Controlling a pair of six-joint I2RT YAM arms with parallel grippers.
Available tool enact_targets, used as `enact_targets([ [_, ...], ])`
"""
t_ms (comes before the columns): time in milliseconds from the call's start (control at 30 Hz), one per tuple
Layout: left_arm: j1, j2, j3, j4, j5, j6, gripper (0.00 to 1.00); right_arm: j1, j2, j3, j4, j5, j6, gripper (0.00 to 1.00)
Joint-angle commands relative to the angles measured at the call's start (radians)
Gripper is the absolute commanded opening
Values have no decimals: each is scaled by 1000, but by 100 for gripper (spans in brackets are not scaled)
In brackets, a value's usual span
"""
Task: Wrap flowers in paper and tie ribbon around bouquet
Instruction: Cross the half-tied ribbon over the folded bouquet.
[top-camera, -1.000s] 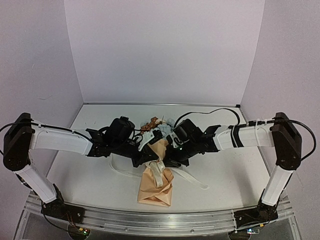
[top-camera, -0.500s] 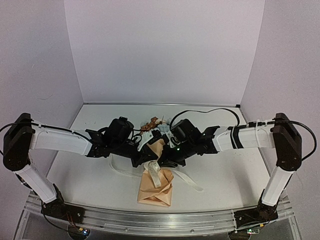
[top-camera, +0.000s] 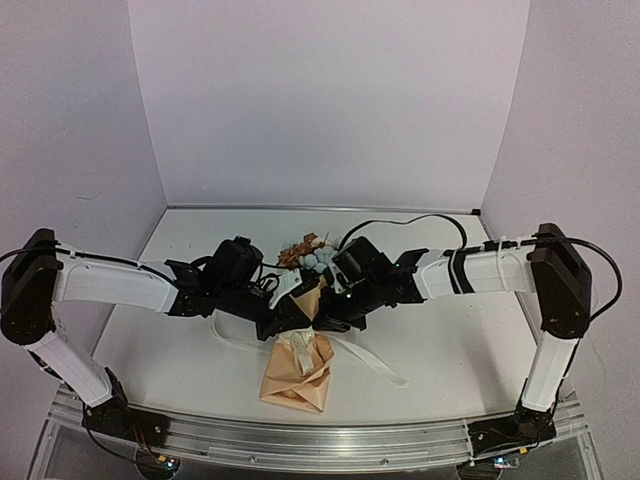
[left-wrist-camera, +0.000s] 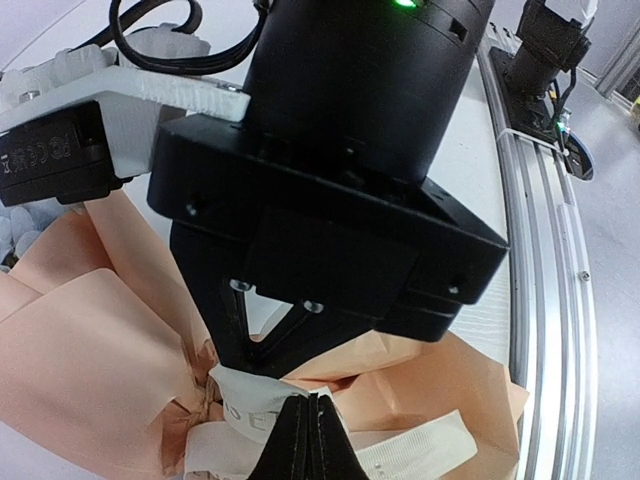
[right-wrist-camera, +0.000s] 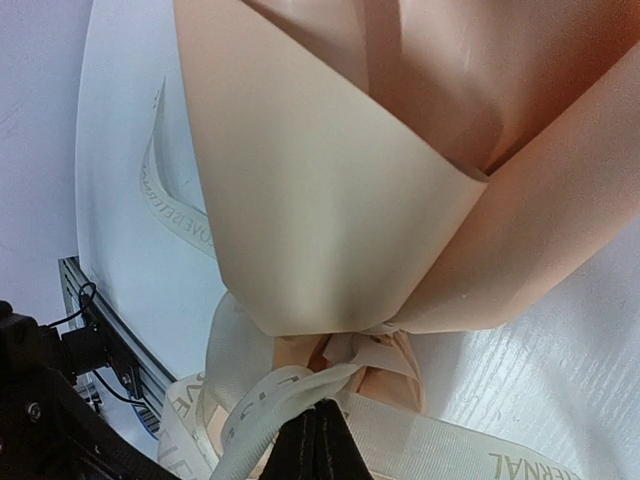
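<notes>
Left pincer (left-wrist-camera: 310, 440) and right pincer (right-wrist-camera: 322, 440) are both pinched shut on the ribbon (right-wrist-camera: 250, 400), tip to tip at the bouquet (top-camera: 297, 370) neck, likely cinching a knot. Bouquet lies on the table (top-camera: 450, 340) right under both tips, flowers (top-camera: 312, 258) just beyond them.

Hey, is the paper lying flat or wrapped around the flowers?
Wrapped. The paper forms a cone, gathered at its waist by the ribbon, and the flowers poke out of its far end.
</notes>
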Motion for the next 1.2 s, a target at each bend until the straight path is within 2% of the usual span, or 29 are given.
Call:
enact_targets([
  [0,4,19,47,-46,39,49,2,1,-2,30,-14,-14,-8,0],
  [200,4,72,86,-118,34,70,2,0,-15,24,-14,-35,-14,0],
  [467,4,113,96,-125,4,61,3,-2,-22,27,-5,-63,2,0],
  [733,4,137,103,-127,-16,51,2,-8,-70,-28,-3,-37,11,13],
  [1033,3,143,110,-129,-23,49,2,-16,-133,-91,30,-32,7,16],
  [1167,4,142,107,-125,-20,51,2,-18,-135,-98,62,-39,2,21],
])
